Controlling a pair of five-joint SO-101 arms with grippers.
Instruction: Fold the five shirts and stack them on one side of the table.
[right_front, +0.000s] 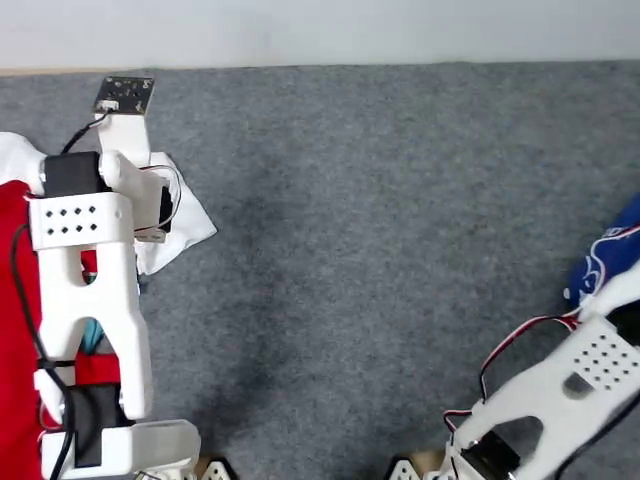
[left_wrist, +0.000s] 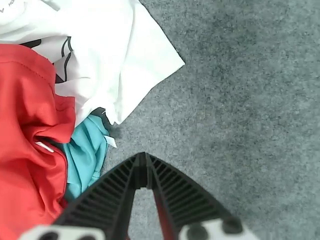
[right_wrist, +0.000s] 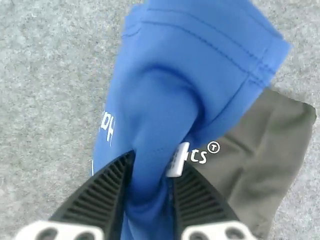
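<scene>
A pile of shirts lies at the table's left edge: a red shirt on top, a white shirt and a teal shirt (left_wrist: 87, 155) partly under it. My left gripper (left_wrist: 145, 162) is shut and holds nothing, hovering over the grey mat just beside the pile. At the right edge, my right gripper (right_wrist: 150, 172) is shut on a bunched fold of the blue shirt (right_wrist: 180, 80) (right_front: 610, 255), which has white print. An olive-grey shirt (right_wrist: 255, 165) lies beneath the blue one.
The grey mat (right_front: 380, 250) covers the table, with wide free room between the two arms. The left arm's white body (right_front: 90, 290) lies over the pile. A pale wall runs along the far edge.
</scene>
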